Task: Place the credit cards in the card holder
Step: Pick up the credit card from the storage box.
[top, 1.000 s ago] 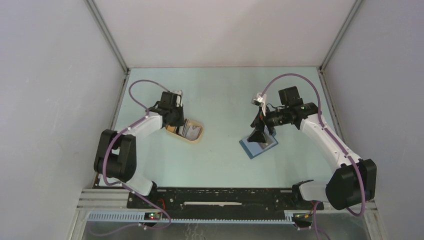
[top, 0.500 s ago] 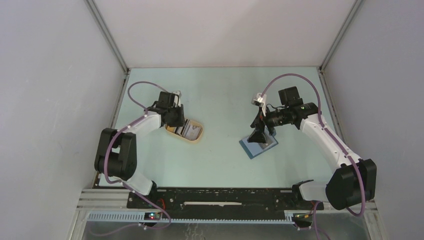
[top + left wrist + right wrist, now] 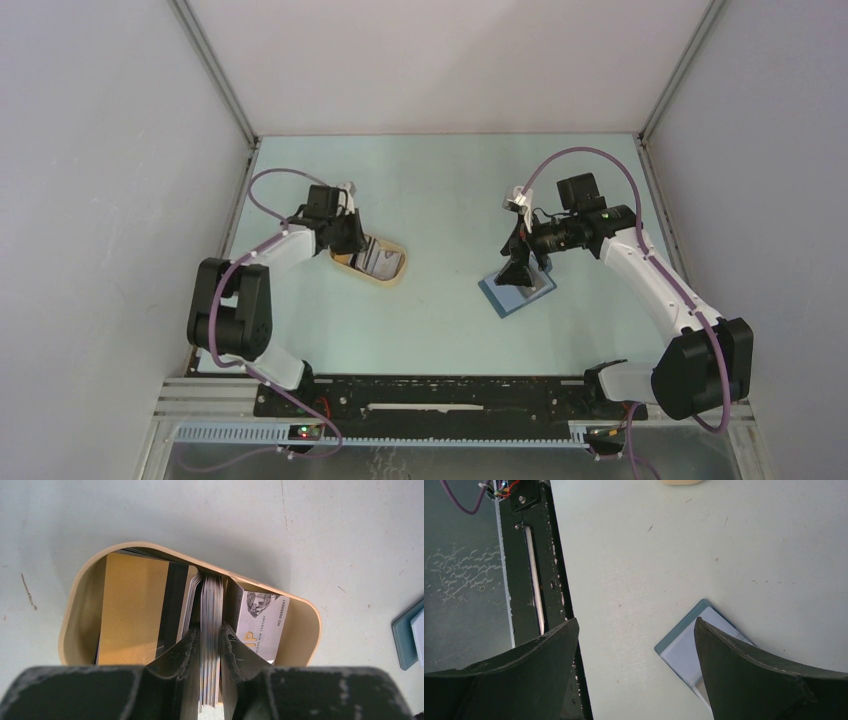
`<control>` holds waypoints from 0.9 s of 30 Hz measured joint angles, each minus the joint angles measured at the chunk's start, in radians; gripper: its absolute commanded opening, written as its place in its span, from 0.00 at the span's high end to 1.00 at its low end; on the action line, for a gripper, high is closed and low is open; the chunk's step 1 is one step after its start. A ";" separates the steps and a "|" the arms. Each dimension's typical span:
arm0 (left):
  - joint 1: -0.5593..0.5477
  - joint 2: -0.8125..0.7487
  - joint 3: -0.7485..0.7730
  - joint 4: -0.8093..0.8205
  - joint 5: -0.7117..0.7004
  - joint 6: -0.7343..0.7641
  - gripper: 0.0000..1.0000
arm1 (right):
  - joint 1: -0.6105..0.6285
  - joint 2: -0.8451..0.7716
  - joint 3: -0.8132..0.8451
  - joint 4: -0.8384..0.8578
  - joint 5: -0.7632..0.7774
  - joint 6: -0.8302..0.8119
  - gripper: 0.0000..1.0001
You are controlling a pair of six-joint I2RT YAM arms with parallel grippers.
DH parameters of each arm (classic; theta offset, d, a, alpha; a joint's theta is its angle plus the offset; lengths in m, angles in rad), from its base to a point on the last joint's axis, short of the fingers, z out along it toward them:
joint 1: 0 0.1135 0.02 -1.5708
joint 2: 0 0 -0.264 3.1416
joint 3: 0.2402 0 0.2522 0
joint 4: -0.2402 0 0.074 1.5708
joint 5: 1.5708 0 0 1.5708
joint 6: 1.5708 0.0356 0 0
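At the left, the left gripper (image 3: 211, 645) reaches down into the tray (image 3: 75, 610), its fingers (image 3: 181, 652) drawn nearly together on a bundle of cards (image 3: 211, 605) standing on edge between them. A gold card (image 3: 132, 605) with a dark stripe leans in the tray to one side of the bundle, and a silvery card (image 3: 260, 620) leans on the other side. In the middle the table (image 3: 440, 200) is bare. Well apart to the right, the holder (image 3: 500, 297) lies flat on the table with a pale panel (image 3: 684, 655) facing up; I cannot tell whether that is a card or lining. The right gripper (image 3: 635, 622) hangs well above it, fingers spread wide and holding nothing. The step in hand looks like taking cards out of the tray. Next, the bundle is likely to be let go again, still in the tray. Several cards are pinched at once, so they may fan or slip. The right gripper is well placed to steady the holder.
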 measured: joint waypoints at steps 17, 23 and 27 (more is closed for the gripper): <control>0.013 -0.031 -0.028 0.023 0.016 -0.010 0.75 | -0.002 0.000 0.000 0.000 0.000 -0.004 0.06; 0.015 -0.021 -0.028 0.023 0.017 -0.009 0.71 | -0.005 0.002 0.000 -0.001 -0.002 -0.005 0.07; 0.016 -0.002 -0.028 0.027 0.034 -0.008 0.77 | 0.002 0.023 0.000 0.006 -0.039 0.013 0.08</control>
